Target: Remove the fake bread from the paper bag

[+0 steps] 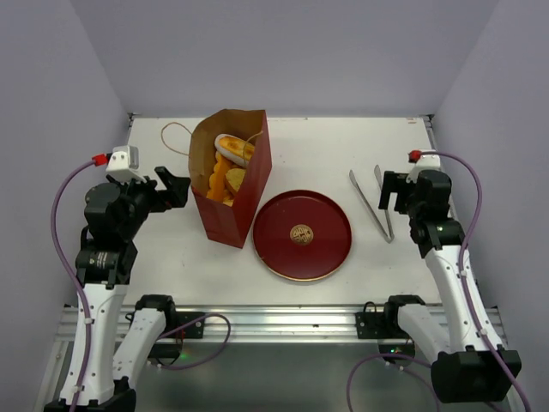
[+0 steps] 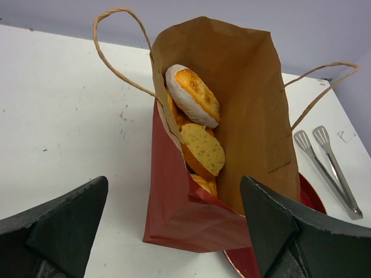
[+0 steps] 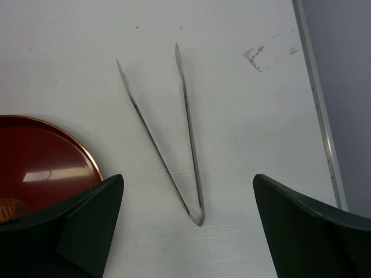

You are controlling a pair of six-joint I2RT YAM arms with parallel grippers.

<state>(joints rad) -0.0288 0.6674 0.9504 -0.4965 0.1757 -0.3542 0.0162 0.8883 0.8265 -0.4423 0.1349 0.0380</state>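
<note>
Fake bread (image 2: 194, 95) | rounded, golden (one speckled) | inside creased paper bag (image 2: 174, 191)

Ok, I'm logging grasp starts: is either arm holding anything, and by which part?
Nothing is held: left gripper jaws open facing the paper bag, right gripper jaws open above the tongs.

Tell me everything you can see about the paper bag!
The paper bag is tall and boxy, dark red outside and plain brown inside, and a bit creased. Two thin tan cord handles loop out from its top. It stands on the white table with its mouth wide open, and golden fake bread is piled inside. Its bottom corner sits right by the rim of the round red plate. Nothing is holding it.
</note>
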